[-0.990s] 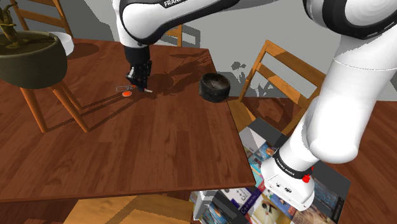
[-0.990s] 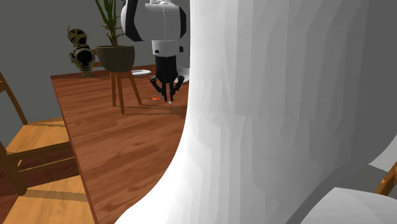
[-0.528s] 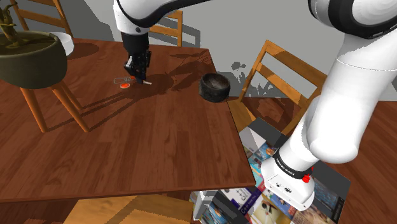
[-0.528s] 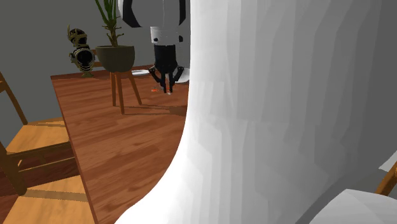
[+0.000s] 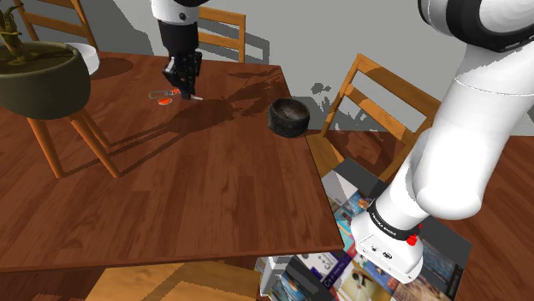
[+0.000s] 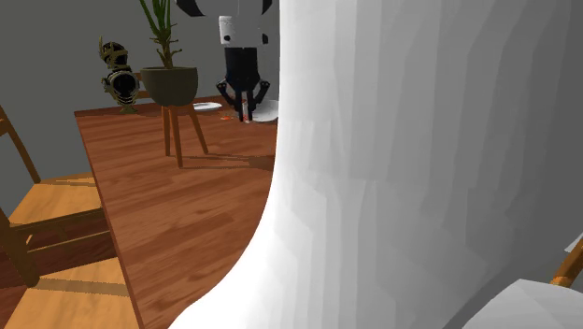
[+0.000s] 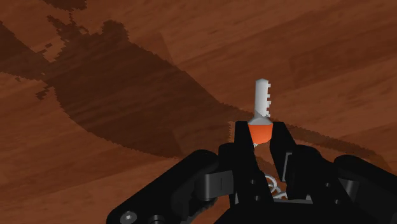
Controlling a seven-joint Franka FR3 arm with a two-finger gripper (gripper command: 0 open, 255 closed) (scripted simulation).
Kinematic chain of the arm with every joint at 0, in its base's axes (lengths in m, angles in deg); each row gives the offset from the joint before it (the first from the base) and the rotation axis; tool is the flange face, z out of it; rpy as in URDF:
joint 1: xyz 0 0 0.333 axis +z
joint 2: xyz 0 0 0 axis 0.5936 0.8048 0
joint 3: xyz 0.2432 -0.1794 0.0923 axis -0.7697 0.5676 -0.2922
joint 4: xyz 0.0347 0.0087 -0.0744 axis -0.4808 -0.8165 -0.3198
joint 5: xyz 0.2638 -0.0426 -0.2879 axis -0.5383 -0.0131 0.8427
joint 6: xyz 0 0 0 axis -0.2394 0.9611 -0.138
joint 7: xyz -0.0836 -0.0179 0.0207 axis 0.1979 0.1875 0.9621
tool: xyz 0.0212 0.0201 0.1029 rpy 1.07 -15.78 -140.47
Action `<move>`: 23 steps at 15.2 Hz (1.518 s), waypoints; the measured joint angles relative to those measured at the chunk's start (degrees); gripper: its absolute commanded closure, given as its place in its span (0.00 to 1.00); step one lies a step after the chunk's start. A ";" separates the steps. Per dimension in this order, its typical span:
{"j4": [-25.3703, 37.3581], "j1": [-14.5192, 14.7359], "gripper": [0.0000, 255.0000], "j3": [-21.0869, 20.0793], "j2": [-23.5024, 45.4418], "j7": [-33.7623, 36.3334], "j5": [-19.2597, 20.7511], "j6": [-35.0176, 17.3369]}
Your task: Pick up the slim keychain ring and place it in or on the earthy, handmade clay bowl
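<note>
Half the job looks done. The white arm [image 5: 462, 154] reaches over the wooden surface [image 5: 188, 197] to its far side, where the jaws hang clear of the wood. The dark, rough bowl [image 5: 289, 116] sits near the surface's edge at the shoulder view's right, well apart from the jaws, with nothing in it that I can make out. The keychain [image 7: 261, 127] is clamped between the jaws by its orange-headed key. The pale blade pokes out past the fingertips and the thin ring is tucked behind them. In the shoulder view an orange piece dangles just beside the jaws, off the wood. The pick seems made. What is left is the carry across to the bowl, the lowering and the release.
</note>
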 measured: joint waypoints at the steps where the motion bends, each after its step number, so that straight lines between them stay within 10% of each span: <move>1: -0.96 -0.24 1.00 0.05 -1.07 -0.32 -0.27 0.08; 23: -41.68 -10.26 1.00 13.21 -39.55 -23.98 -3.21 -2.43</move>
